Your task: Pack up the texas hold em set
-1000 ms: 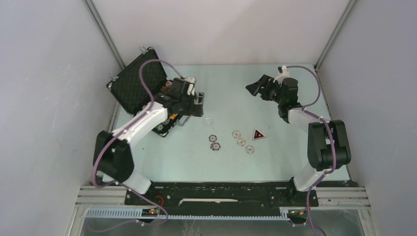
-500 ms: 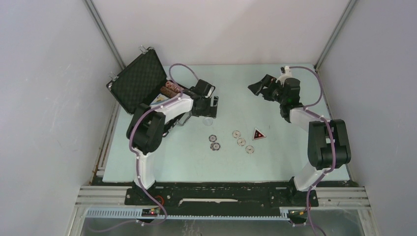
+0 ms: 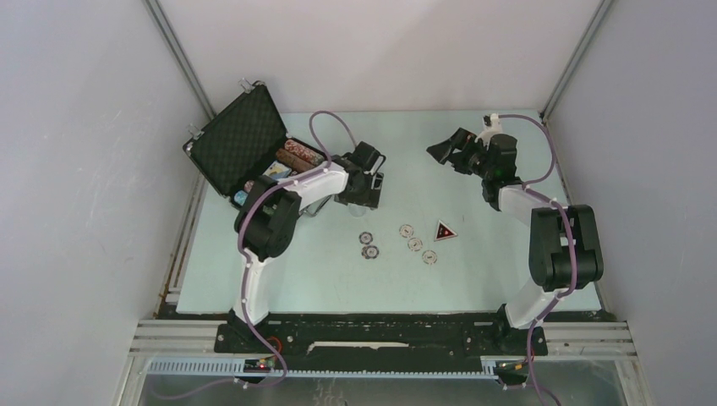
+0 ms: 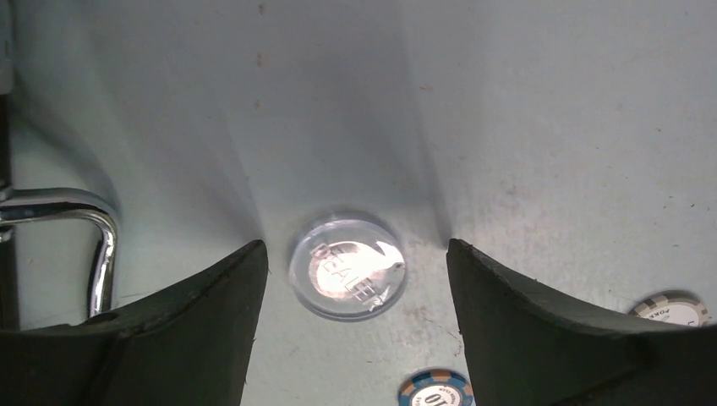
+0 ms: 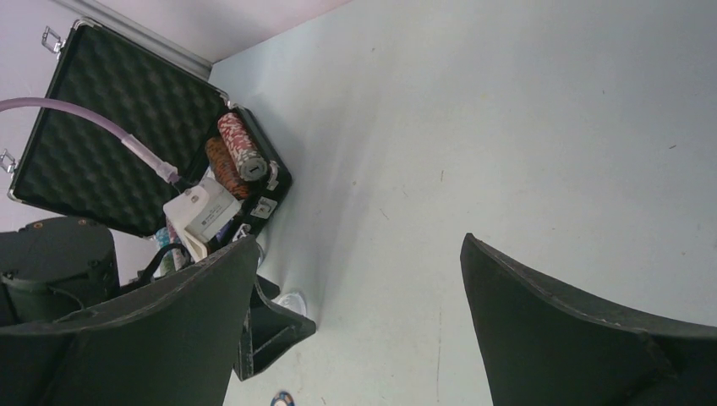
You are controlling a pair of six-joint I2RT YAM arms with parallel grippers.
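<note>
Though the case (image 3: 245, 148) holds chip stacks (image 5: 241, 152), loose chips (image 3: 369, 251) and the button (image 4: 347, 265) lie unpacked; the left gripper (image 4: 355, 254) straddles the button wide, and the right gripper (image 5: 359, 254) gapes empty.

Pale green tabletop (image 3: 490, 279) sat boxed by plain white walls (image 3: 380, 51), grey metal corner rails (image 3: 179, 57), evenly lit.

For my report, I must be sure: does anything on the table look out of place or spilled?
Nothing looks damaged or spilled. Only loose pieces lie outside the open black silver-edged case: five round poker chips, a red-and-black triangular piece and a clear round dealer button, on the pale table.
</note>
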